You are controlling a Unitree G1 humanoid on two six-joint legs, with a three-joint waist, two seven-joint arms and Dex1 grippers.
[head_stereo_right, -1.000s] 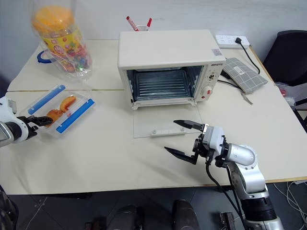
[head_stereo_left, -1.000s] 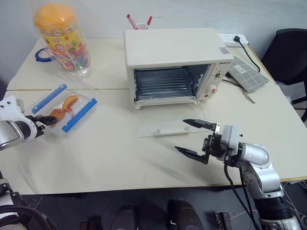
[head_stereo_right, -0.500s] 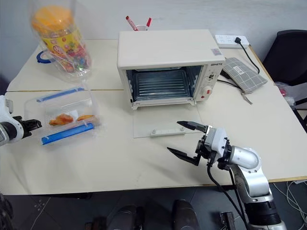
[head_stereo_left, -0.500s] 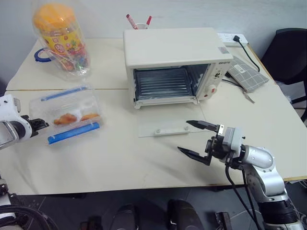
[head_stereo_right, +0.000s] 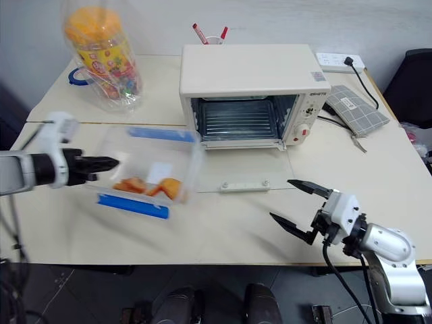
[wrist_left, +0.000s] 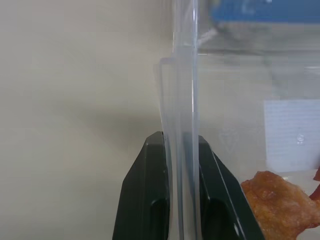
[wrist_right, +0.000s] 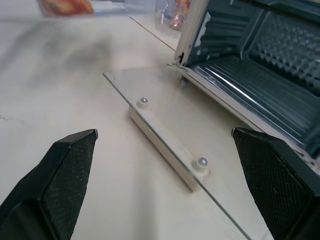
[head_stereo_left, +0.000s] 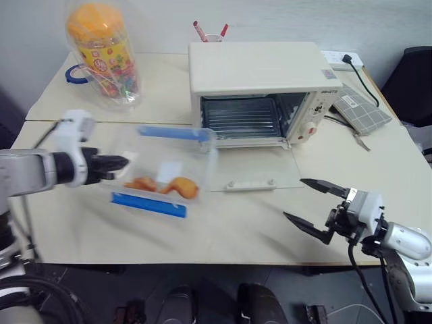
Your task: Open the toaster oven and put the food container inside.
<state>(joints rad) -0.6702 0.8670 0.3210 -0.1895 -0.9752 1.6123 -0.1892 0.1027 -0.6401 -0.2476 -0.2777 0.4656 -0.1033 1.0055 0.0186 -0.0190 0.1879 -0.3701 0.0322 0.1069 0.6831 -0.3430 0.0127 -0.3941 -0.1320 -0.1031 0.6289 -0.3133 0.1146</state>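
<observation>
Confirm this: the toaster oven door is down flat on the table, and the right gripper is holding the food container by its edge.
Wrong arm. The left gripper is shut on the food container edge, as the left wrist view shows. The right gripper is open and holds nothing. The toaster oven door does lie flat on the table.

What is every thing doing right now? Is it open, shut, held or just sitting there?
toaster oven: door open, lying flat on the table.
food container: held up by its edge, tilted.
left gripper: shut on the food container's edge.
right gripper: open, holding nothing.
tall jar: standing upright, orange lid on.
</observation>
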